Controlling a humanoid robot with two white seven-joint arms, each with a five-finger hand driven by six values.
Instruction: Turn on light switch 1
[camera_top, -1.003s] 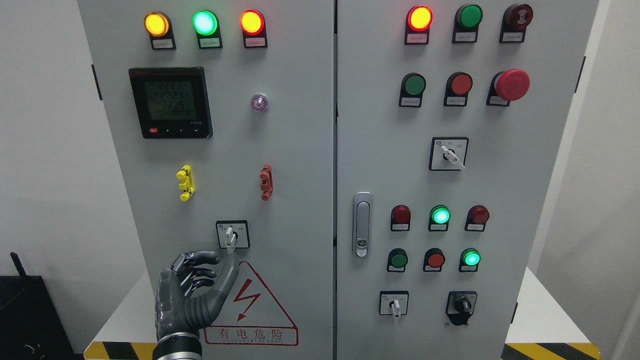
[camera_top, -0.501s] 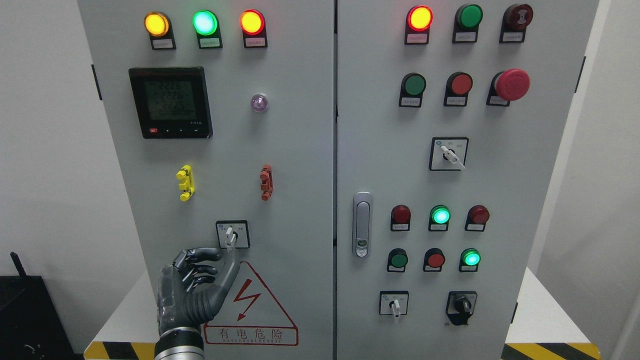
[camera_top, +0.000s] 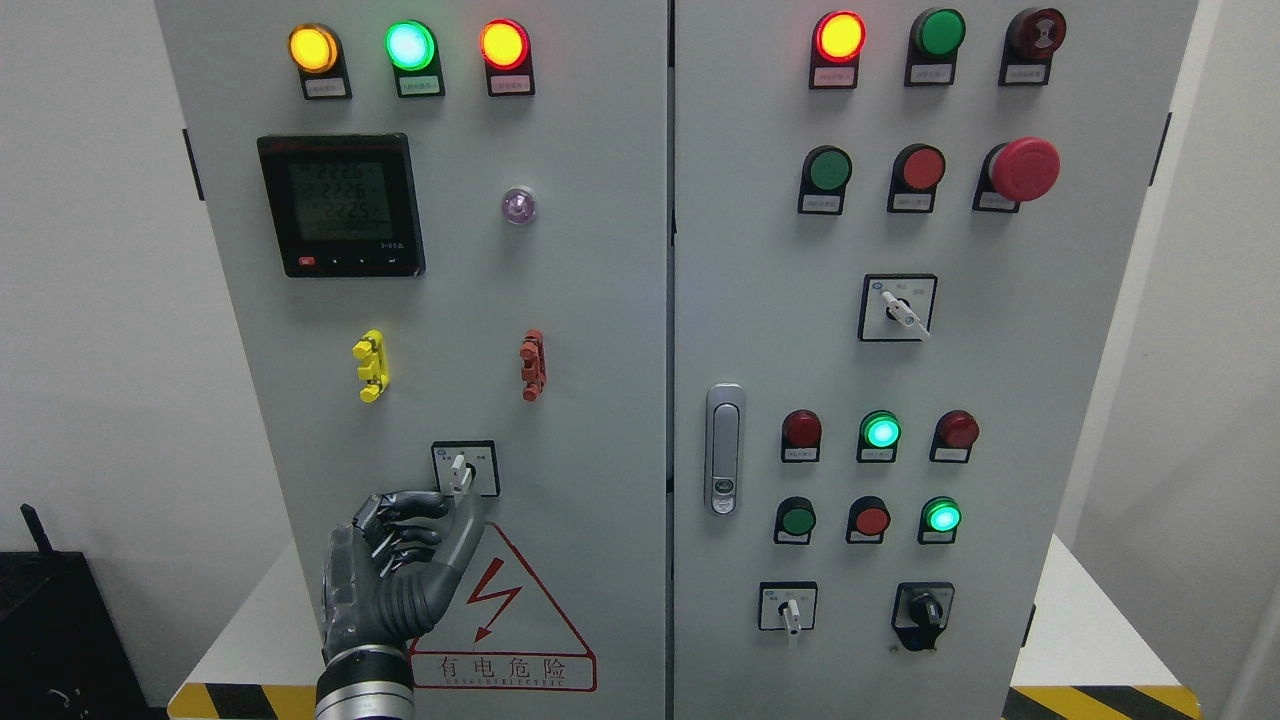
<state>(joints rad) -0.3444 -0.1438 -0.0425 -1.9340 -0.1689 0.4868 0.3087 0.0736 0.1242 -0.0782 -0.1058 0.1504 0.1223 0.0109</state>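
Grey control cabinet (camera_top: 600, 300) w/ two doors fills the view, standing on a white bench (camera_top: 250, 630) w/ yellow-black hazard edging. Left door: digital meter (camera_top: 342, 205) w/ lit readout upper left; red-outlined warning triangle (camera_top: 510, 610) w/ lightning bolt at bottom; three lit lamps along top, amber (camera_top: 314, 48), green (camera_top: 410, 45), red (camera_top: 504, 44). Right door carries rows of buttons, lamps, a red mushroom stop button (camera_top: 1024, 168) and a latch handle (camera_top: 724, 448) near the door seam.

Left hand (camera_top: 395, 570) comes up from bottom edge, lower left, in front of left door. Fingers curled inward, thumb (camera_top: 462, 535) extended up; gripping nothing.

Rotary switch (camera_top: 465, 468) sits low-centre on left door, just above the triangle. Its white lever (camera_top: 460, 474) points down, slightly left; thumb tip touches or nearly touches lever's lower end, can't tell which.
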